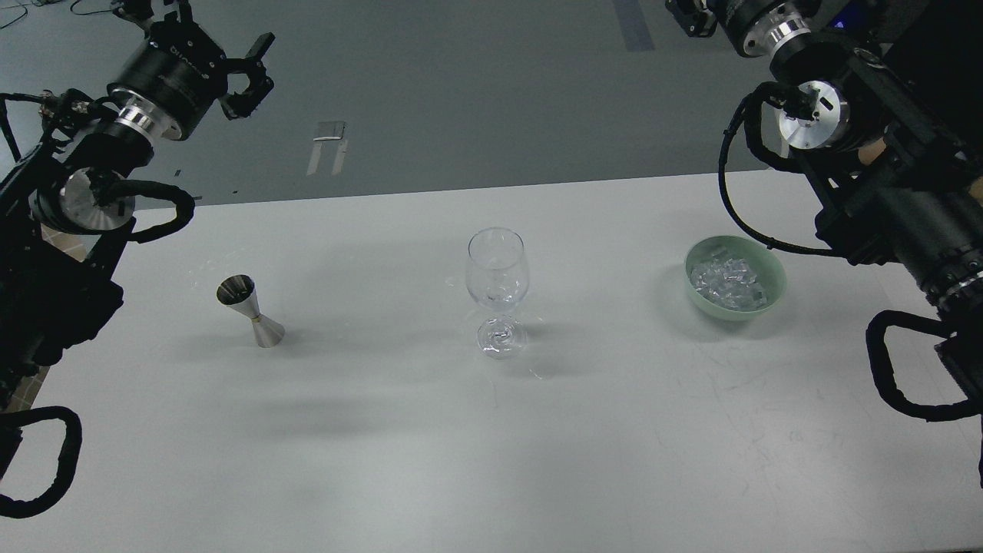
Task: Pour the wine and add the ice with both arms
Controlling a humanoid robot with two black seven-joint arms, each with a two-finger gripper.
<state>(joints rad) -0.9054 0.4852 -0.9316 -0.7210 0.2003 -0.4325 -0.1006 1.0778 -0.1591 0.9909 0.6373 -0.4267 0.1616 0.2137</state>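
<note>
On a white table, a jigger, an upright glass and a green bowl of ice stand in a row, well apart. The jigger sits nearest the left arm, the ice nearest the right, seemingly so each arm serves its own side. Any wine in the jigger cannot be made out. The left gripper hangs raised beyond the table, fingers spread and empty; the right gripper is cut off at the frame's top, its state unclear.

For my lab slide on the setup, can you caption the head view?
Both arms raised over a white table with a steel jigger, a wine glass and a green bowl of ice.
</note>
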